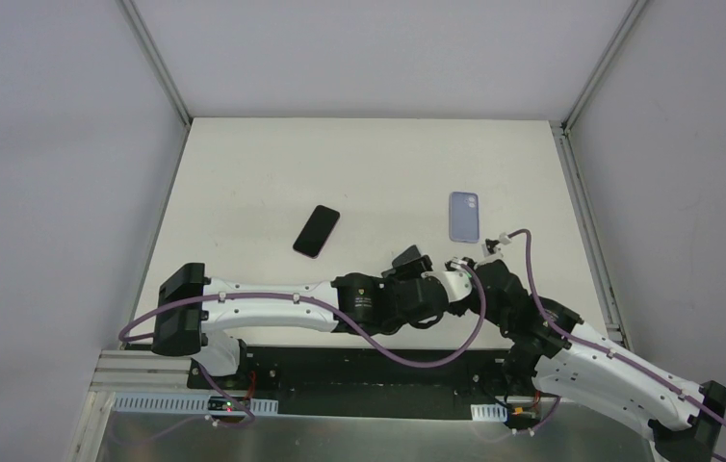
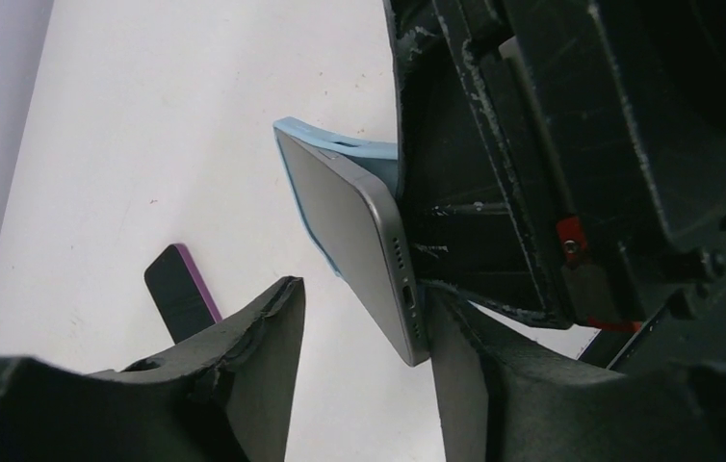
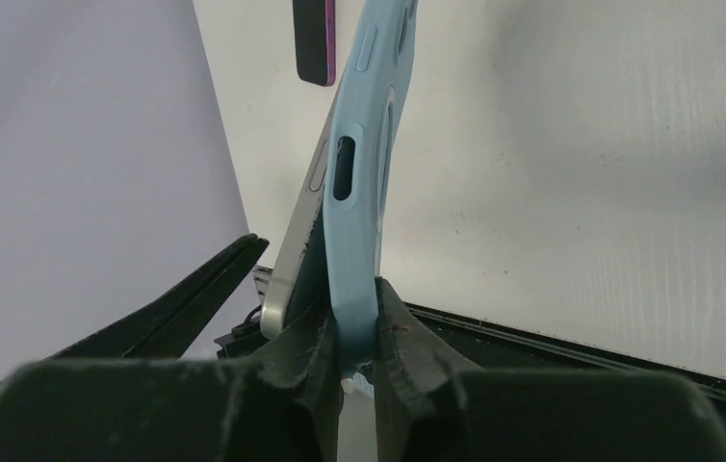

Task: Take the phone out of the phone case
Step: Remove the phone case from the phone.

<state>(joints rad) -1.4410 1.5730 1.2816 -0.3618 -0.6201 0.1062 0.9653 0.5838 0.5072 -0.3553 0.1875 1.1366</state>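
The silver phone (image 2: 354, 241) sits half out of the pale blue phone case (image 3: 354, 212), both held above the table (image 1: 244, 173) between my arms. My right gripper (image 3: 350, 337) pinches the case's edge tight. My left gripper (image 2: 364, 308) stands partly open astride the phone's port end, with one finger (image 2: 465, 366) touching it and the other clear.

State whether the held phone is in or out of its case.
Partly out: the phone's near end stands clear of the blue case the right gripper pinches; far end sits inside.
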